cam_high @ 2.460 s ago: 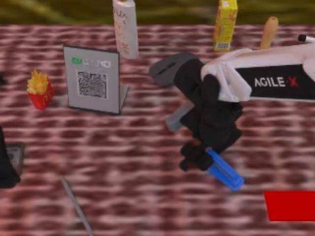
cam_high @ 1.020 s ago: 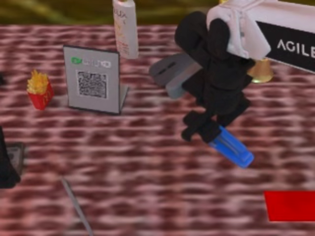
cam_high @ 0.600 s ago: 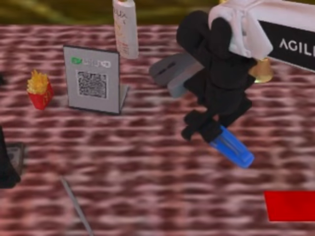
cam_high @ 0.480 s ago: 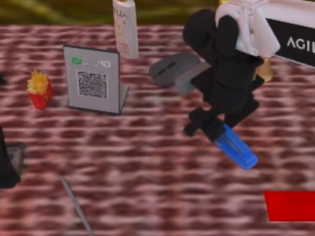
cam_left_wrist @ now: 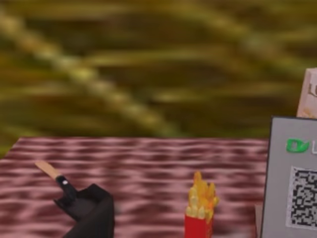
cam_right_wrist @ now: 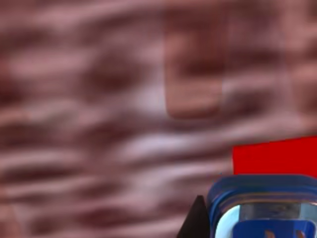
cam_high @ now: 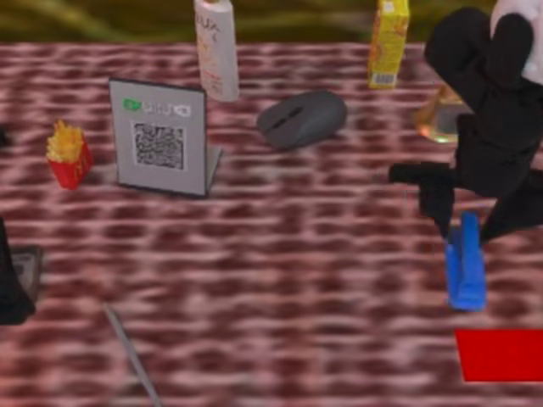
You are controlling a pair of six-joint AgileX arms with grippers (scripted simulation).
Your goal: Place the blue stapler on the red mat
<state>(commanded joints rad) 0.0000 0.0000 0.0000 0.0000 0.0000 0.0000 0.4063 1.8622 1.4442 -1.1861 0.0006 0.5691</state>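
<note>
The blue stapler (cam_high: 466, 264) hangs off the table at the right, its length running front to back. My right gripper (cam_high: 469, 222) is shut on its far end, one black finger (cam_high: 437, 197) showing beside it. The red mat (cam_high: 499, 354) lies flat at the front right corner, just in front of the stapler's free end and slightly to its right. The right wrist view has the stapler (cam_right_wrist: 262, 206) close up with the red mat (cam_right_wrist: 275, 156) beyond it. My left arm (cam_high: 8, 288) sits parked at the table's left edge.
A grey mouse (cam_high: 301, 119) lies at the back centre, a QR sign (cam_high: 159, 148) and a fries carton (cam_high: 68, 155) at the left. A white bottle (cam_high: 216, 47), a yellow carton (cam_high: 389, 38) and a gold bell (cam_high: 437, 119) stand along the back. A thin grey rod (cam_high: 131, 356) lies front left.
My right arm has lifted the stapler and swung it from the table's middle to the right. The stapler has turned front to back, and the mouse is uncovered.
</note>
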